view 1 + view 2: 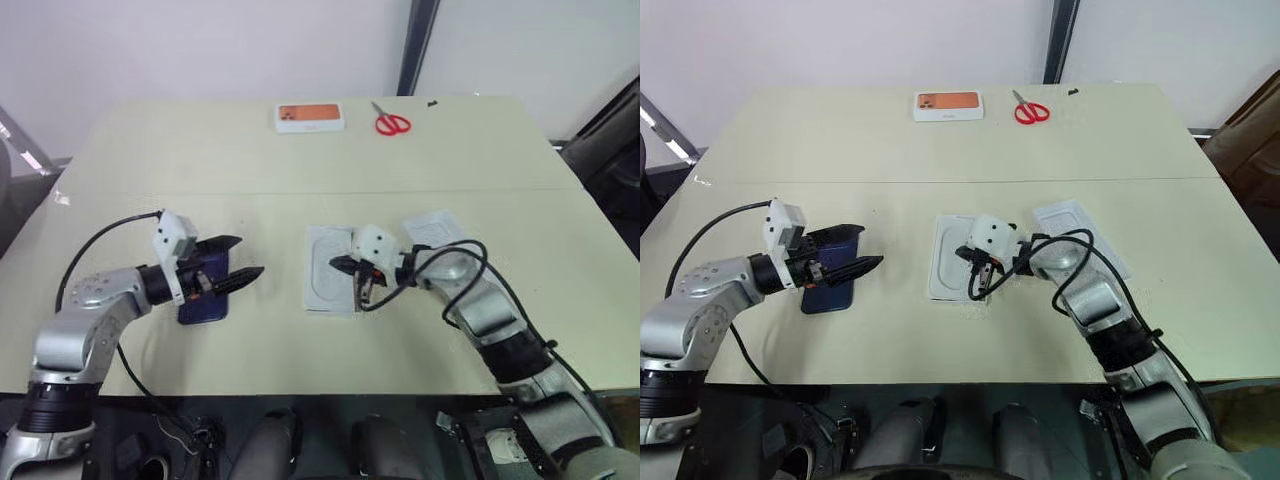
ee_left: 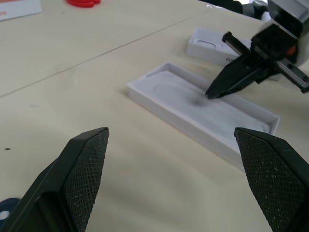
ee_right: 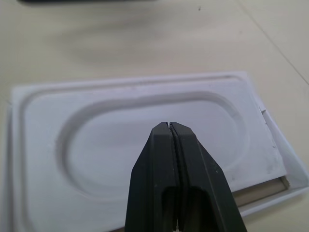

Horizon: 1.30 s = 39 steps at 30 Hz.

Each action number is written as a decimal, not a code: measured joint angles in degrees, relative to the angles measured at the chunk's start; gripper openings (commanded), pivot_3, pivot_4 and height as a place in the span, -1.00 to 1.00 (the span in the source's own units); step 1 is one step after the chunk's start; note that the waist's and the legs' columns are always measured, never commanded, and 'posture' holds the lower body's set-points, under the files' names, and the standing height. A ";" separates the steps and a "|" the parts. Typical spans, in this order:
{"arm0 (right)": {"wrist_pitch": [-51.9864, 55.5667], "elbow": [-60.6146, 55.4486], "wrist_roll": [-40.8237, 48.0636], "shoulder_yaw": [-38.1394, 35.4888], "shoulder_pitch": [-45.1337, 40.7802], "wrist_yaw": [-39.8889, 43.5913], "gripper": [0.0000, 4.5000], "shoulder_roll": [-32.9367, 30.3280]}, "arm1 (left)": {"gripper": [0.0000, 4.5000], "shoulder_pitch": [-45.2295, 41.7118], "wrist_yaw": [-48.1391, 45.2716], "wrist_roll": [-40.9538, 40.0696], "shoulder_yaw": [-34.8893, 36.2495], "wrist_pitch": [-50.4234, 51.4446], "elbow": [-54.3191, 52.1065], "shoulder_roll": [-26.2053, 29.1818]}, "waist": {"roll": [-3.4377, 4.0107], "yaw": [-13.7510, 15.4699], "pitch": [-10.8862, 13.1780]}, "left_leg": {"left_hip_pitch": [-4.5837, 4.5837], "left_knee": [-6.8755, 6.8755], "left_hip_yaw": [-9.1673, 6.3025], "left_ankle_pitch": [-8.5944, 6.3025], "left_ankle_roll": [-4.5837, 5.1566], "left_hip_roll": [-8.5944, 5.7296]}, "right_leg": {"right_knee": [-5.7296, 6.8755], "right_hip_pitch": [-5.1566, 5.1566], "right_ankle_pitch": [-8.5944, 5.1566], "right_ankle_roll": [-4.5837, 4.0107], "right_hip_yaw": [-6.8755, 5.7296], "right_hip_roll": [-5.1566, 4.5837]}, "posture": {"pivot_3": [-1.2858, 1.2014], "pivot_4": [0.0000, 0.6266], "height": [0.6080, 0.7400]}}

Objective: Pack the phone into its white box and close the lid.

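The dark navy phone (image 1: 204, 299) lies flat on the table at the left. My left gripper (image 1: 250, 254) hovers just over its right edge, open and empty. The white box (image 1: 313, 292) sits at the table's middle, and a flat white insert (image 3: 96, 140) with an oval recess lies in it. A strip of brown floor (image 3: 263, 191) shows at one end. My right gripper (image 1: 333, 263) is shut, holds nothing, and its tip hangs just above the insert's recess. The lid (image 1: 436, 228) lies to the right of the box, partly behind my right arm.
A small white carton (image 1: 310, 117) with an orange phone picture and red scissors (image 1: 392, 123) lie near the table's far edge. A seam runs across the tabletop behind the box. My arms' black cables loop over the table close to both grippers.
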 measured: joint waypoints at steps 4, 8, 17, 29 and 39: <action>0.91 1.45 -2.99 4.30 -2.08 3.00 -0.98 -0.11 | 0.96 0.00 -0.08 1.54 -0.17 -2.69 0.77 -0.96 | 0.00 -0.09 0.00 | 0.00 -0.13 0.01 0.01 -0.01 0.00 | -0.02 -0.06 0.00 0.01 0.01 0.00 | 0.03 -0.52 0.91; 1.85 2.20 -5.00 5.85 -4.16 5.85 -0.98 -1.16 | 0.96 0.20 0.99 2.02 -0.34 -3.15 -0.28 -2.67 | -0.01 -0.26 0.00 | -0.01 -0.09 0.01 0.01 -0.01 0.00 | 0.00 -0.05 0.00 0.01 0.01 0.01 | 0.03 -0.52 0.91; 3.44 -0.42 -8.46 7.32 -5.43 10.62 -0.98 -4.84 | 0.96 -0.69 4.07 2.80 -0.35 -3.44 -2.66 -4.07 | -0.01 -0.82 0.00 | 0.03 -0.08 -0.03 0.01 -0.01 -0.01 | 0.00 0.02 0.01 0.01 -0.02 0.02 | 0.03 -0.52 0.91; 6.37 -0.88 -8.11 6.18 -5.41 8.37 -0.98 -0.36 | 0.96 -1.02 4.61 3.40 -1.30 -3.20 -2.63 -4.97 | -0.01 -1.08 0.01 | 0.03 -0.13 -0.03 0.04 -0.05 0.00 | 0.03 -0.02 0.01 0.01 -0.01 0.04 | 0.03 -0.52 0.91; 4.81 1.69 -8.55 5.15 -5.71 4.50 -0.98 1.36 | 0.96 -1.12 4.59 3.40 -1.29 -3.12 -2.53 -4.97 | -0.01 -1.01 0.01 | 0.03 -0.11 -0.03 0.04 -0.05 0.00 | 0.03 -0.03 0.01 0.01 -0.01 0.04 | 0.03 -0.52 0.91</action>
